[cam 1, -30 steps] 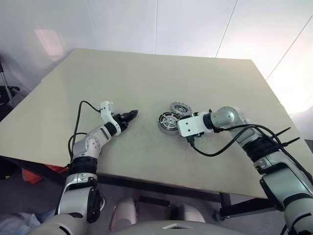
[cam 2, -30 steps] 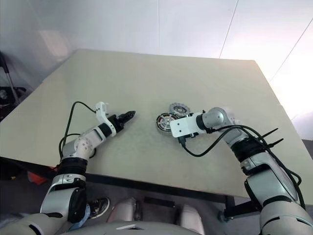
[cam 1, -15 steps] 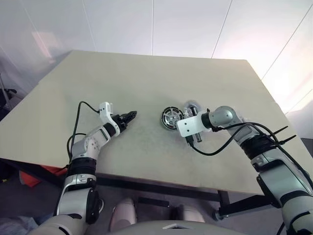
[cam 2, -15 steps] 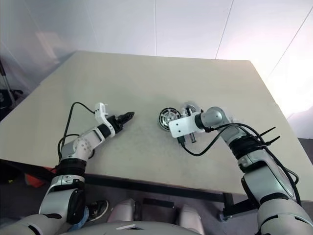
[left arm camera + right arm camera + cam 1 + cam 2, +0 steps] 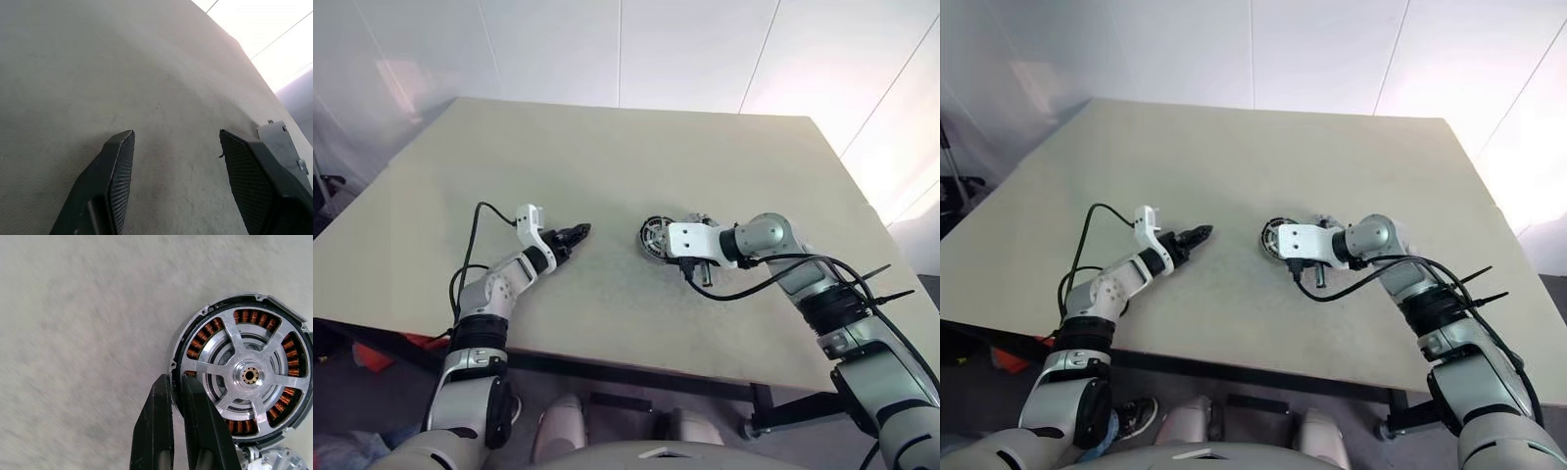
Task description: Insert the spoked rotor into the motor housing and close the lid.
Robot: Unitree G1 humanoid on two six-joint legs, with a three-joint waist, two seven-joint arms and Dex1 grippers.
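The motor housing [image 5: 293,363], a dark-rimmed cup with copper windings, lies on the table right of centre [image 5: 655,236]. Inside it sits the spoked rotor [image 5: 234,339], silvery, its hub in the middle. My right gripper [image 5: 175,378] pinches the housing's rim, one finger inside the cup and one outside. The light-grey lid [image 5: 699,222] lies just to the right of the housing, partly hidden by my right wrist. My left gripper [image 5: 581,232] hovers open over bare table to the left of the housing, holding nothing.
The beige table [image 5: 607,147] is wide, with its front edge [image 5: 607,354] close to me. A black cable [image 5: 754,287] loops from my right forearm onto the tabletop. White wall panels stand behind the table.
My right gripper has shut onto the housing's rim and its wrist has rolled. The left arm has kept still. The view shifted slightly.
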